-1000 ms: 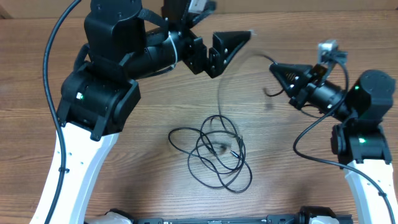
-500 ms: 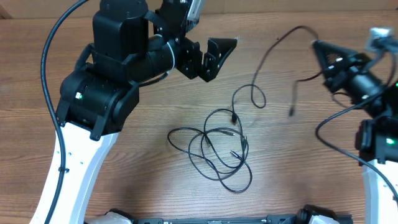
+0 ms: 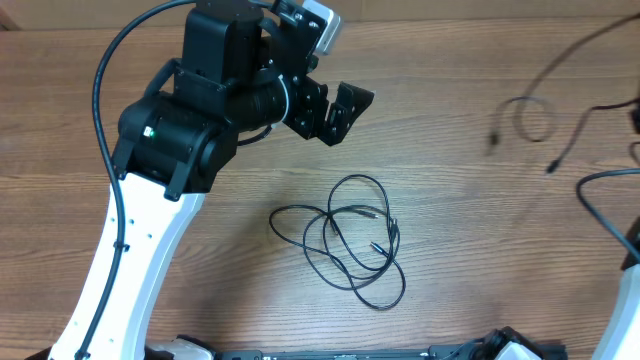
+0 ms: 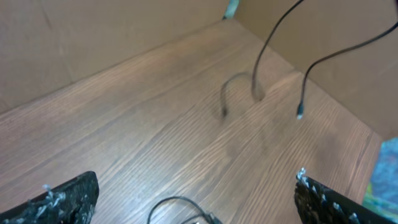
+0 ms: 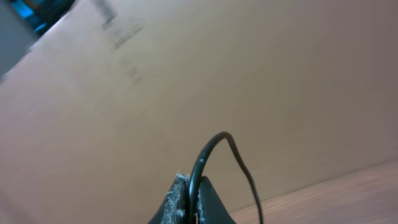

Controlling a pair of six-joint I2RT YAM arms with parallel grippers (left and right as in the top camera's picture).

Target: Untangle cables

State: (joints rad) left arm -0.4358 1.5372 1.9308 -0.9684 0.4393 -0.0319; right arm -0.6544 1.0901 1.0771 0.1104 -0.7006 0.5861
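Note:
Loose loops of thin black cables (image 3: 345, 240) lie tangled on the wooden table, and the left wrist view shows only their top edge (image 4: 180, 208). A separate cable (image 3: 530, 105) hangs in the air at the far right with its plug end (image 3: 551, 167) dangling; the left wrist view shows this hanging cable (image 4: 273, 37) too. My right gripper (image 5: 194, 202) is shut on it, and the cord arcs up out of the jaws. In the overhead view that gripper is beyond the right edge. Up and left of the pile, my left gripper (image 3: 338, 112) (image 4: 198, 176) stands wide open with nothing between its fingers.
A brown cardboard wall (image 4: 124, 31) stands along the table's far edge. The left arm's white link and its thick black cable (image 3: 110, 170) cross the left side. Part of the right arm (image 3: 630, 290) shows at the right edge.
My right gripper swung right and out of the overhead view, drawing one cable fully away from the pile. The left arm shifted slightly down. The pile on the table stayed put.

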